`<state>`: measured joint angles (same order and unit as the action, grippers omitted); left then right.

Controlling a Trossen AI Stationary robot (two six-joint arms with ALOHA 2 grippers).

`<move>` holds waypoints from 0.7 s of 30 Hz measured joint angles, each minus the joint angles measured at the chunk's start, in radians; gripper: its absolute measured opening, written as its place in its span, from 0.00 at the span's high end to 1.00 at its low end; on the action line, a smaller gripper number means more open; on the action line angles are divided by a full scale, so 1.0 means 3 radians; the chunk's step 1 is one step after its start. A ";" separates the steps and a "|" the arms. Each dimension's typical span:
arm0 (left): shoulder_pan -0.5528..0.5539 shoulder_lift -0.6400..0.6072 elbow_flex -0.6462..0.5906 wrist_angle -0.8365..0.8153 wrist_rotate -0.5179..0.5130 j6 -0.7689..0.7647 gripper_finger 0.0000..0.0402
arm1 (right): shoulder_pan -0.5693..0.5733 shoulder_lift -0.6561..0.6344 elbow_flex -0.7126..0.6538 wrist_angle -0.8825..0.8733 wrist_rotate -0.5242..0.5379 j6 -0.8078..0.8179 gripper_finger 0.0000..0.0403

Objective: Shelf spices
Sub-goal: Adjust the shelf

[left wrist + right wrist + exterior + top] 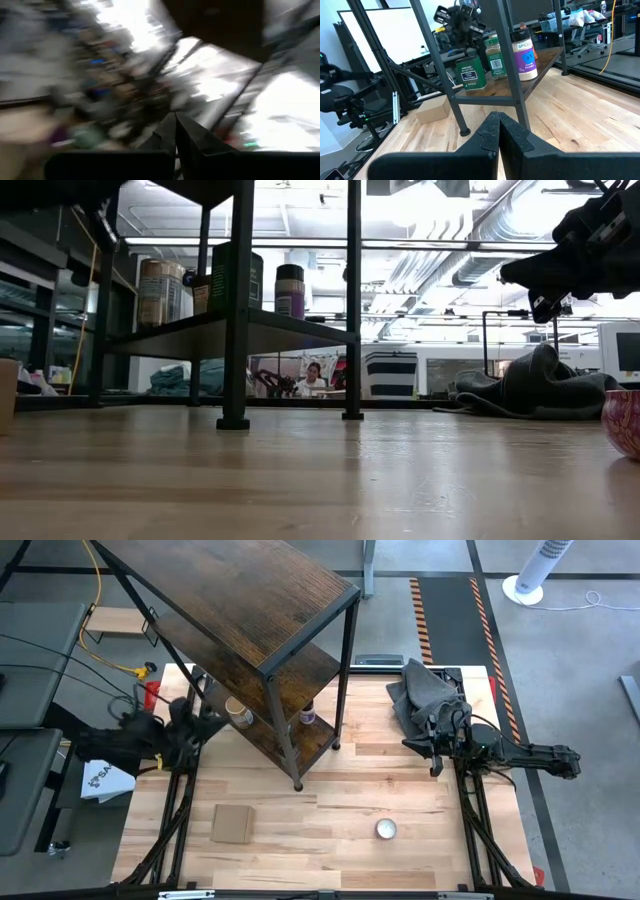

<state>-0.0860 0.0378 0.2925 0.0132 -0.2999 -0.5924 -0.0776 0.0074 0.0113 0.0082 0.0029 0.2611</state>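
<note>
Left gripper (pixel 203 726): held together, empty, raised near the table's left edge just beside the shelf's left side; its wrist picture is smeared, so nothing fine can be read from it.
Right gripper (pixel 496 131): fingers pressed together, nothing clamped, raised near the table's right edge and aimed across at the shelf.
Shelf (pixel 262 610): stood toward the table's far-left part, its legs planted on the boards.
Spices on the lowest board: a green tin (pixel 471 72), a green-lidded jar (pixel 495 57) and a jar with a purple-white label (pixel 525 59) are lined up near the board's front edge; a tan-lidded jar (pixel 240 712) is seen on the same board from above. A pouch cannot be made out.
Table remainder: a cardboard square (pixel 231 823) and a silvery disc (pixel 386 830) are left toward the near edge, a grey cloth (pixel 427 692) at the far-right corner.
Progress (judged): the spices appear to be shelved already; only the right arm seems parked, the left is moving.
Risk (judged): the left arm sits close to the shelf frame, so a careless swing could knock a post and jars near the board's edge could be toppled. The right arm could snag the cloth lying beside it.
</note>
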 joint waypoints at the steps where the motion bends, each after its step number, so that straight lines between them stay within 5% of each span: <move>1: 0.0000 0.0020 0.0174 -0.0358 -0.0195 0.0026 1.00 | -0.0001 0.0000 0.0000 0.0000 0.0000 0.0000 1.00; 5: 0.0003 0.0139 0.0777 -0.1470 -0.0777 -0.0006 1.00 | -0.0001 -0.0001 0.0000 0.0000 0.0000 0.0000 1.00; 10: 0.0003 0.0304 0.1175 -0.2153 -0.0856 -0.0268 1.00 | 0.0000 -0.0001 0.0000 -0.0001 0.0000 0.0000 1.00; 21: 0.0001 0.0360 0.1212 -0.2095 -0.0315 -0.0465 1.00 | -0.0001 -0.0001 0.0000 -0.0001 0.0000 0.0000 1.00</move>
<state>-0.0856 0.1459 0.6559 -0.6154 -0.3945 -0.7318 -0.0778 0.0071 0.0113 0.0078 0.0029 0.2611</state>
